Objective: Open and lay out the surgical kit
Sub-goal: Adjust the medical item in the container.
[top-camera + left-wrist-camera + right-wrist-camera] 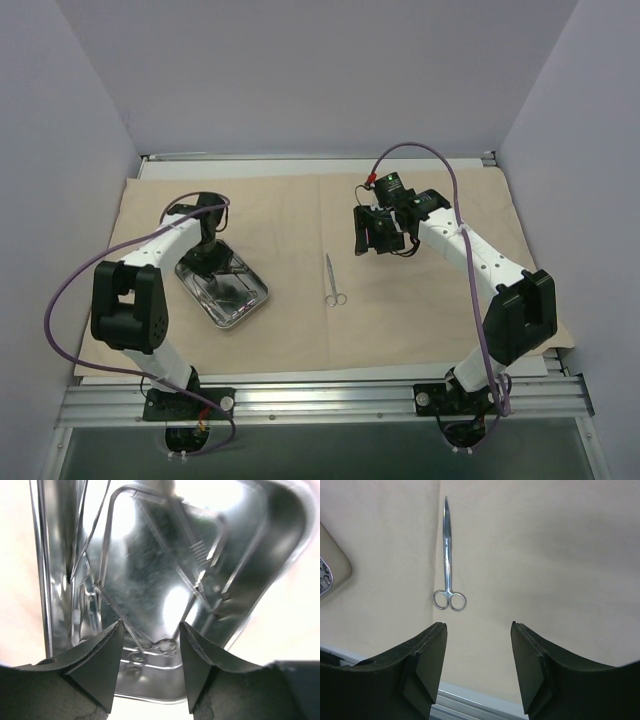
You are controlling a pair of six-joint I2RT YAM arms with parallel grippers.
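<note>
Already the beige cloth wrap (pixel 280 200) lies spread flat, giving you room to set pieces out; one pair of scissors (pixel 448 565) rests alone mid-cloth, apart from the steel tray (pixel 250 300); your left gripper (pixel 151 630) dips into that tray, jaws apart over ring handles (pixel 152 652), probably lining up a pick; your right gripper (pixel 478 627) hovers empty, jaws parted, to the right of the scissors.

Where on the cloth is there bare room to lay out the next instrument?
Bare cloth lies between the tray and the scissors, all along its far edge, and right of the scissors below the open right claw. Crowded: the tray itself, where the left claw hangs over the instruments inside.
</note>
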